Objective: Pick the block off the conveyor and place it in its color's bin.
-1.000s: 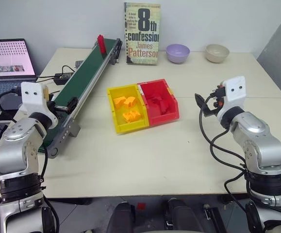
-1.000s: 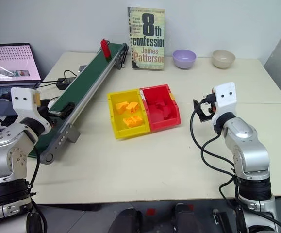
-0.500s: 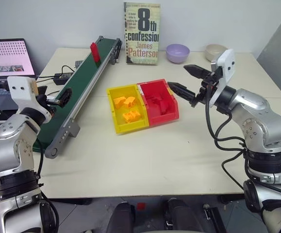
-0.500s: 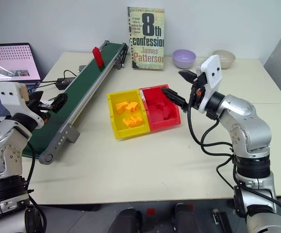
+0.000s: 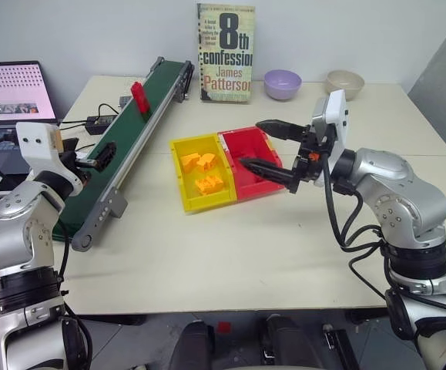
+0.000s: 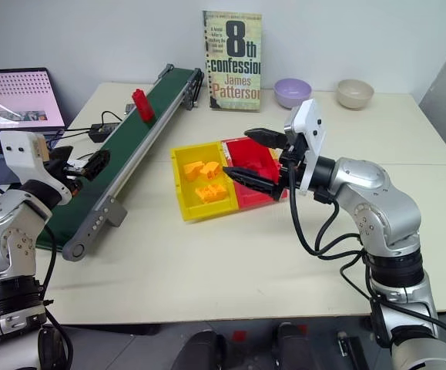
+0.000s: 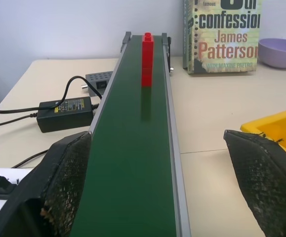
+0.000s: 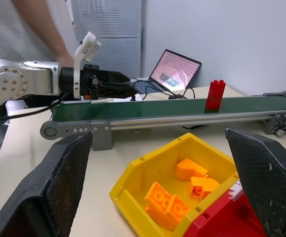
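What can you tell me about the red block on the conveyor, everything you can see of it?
The red block is a small, bright, glossy plastic brick, taller than wide, with studs on top. It stands upright on the dark green belt of the conveyor, toward the far end near the book. Only the belt touches it. The left gripper sits open over the belt's near part, well short of it.

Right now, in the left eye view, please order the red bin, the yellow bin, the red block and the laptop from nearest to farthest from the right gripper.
1. red bin: directly at the right gripper, under its open fingers.
2. yellow bin: joined to the red one's left side.
3. red block: upright on the conveyor, farther left.
4. laptop: at the far left edge.
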You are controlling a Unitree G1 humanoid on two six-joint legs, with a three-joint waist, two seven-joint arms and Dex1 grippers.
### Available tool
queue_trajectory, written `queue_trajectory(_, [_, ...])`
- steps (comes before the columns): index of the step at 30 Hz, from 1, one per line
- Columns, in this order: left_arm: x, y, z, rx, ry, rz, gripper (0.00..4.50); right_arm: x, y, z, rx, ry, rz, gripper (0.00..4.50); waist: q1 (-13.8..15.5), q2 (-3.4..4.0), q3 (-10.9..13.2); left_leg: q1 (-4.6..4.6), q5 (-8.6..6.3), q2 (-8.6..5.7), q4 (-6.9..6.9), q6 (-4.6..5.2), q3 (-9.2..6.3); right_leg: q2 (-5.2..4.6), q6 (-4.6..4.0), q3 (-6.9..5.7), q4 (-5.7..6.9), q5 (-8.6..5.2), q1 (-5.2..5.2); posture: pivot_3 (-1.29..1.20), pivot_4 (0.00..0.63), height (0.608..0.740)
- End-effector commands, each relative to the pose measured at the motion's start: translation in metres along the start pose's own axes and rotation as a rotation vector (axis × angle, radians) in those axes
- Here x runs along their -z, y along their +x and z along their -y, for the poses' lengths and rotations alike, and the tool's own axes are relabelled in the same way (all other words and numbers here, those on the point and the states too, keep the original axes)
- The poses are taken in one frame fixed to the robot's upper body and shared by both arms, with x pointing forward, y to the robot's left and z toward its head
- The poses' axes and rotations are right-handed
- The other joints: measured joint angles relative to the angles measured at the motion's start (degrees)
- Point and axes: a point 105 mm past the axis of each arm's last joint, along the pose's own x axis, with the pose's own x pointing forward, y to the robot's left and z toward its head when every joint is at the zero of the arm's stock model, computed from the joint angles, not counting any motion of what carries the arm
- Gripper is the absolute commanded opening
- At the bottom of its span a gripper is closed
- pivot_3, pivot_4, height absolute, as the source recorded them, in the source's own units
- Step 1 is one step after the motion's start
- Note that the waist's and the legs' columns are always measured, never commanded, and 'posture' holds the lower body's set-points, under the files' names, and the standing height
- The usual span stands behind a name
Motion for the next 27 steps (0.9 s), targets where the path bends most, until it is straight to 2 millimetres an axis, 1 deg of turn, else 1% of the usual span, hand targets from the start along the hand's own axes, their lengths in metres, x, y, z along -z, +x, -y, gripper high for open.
queue_trajectory(1, [-0.0194, -0.0006, -0.0017, 0.004, 0.042, 0.055, 4.43, -0.0122, -0.0005, -0.0083, -0.034, -0.032, 0.035, 4.50, 0.0, 0.00, 0.0, 0.00, 0.00, 0.00, 0.00, 0.00, 0.00, 0.00, 0.00, 0.00, 0.00, 0.00, 0.00, 0.00, 0.150, 0.740])
queue_trajectory(8, [-0.0195, 0.0012, -0.0008, 0.011, 0.052, 0.054, 4.43, -0.0140, -0.0009, -0.0094, -0.034, -0.029, 0.043, 4.50, 0.0, 0.00, 0.0, 0.00, 0.00, 0.00, 0.00, 0.00, 0.01, 0.00, 0.00, 0.00, 0.00, 0.00, 0.00, 0.00, 0.150, 0.740])
queue_trajectory(17, [-0.0188, 0.0032, -0.0007, 0.011, 0.055, 0.050, 4.43, -0.0114, -0.0026, -0.0151, -0.052, -0.026, 0.027, 4.50, 0.0, 0.00, 0.0, 0.00, 0.00, 0.00, 0.00, 0.00, 0.00, 0.00, 0.00, 0.01, 0.00, 0.00, 0.00, 0.00, 0.150, 0.740])
queue_trajectory(27, [-0.0178, 0.0023, -0.0045, -0.005, 0.063, 0.046, 4.43, -0.0118, -0.0030, -0.0161, -0.048, -0.015, 0.023, 4.50, 0.0, 0.00, 0.0, 0.00, 0.00, 0.00, 0.00, 0.00, 0.00, 0.00, 0.00, 0.00, 0.00, 0.00, 0.00, 0.00, 0.150, 0.740])
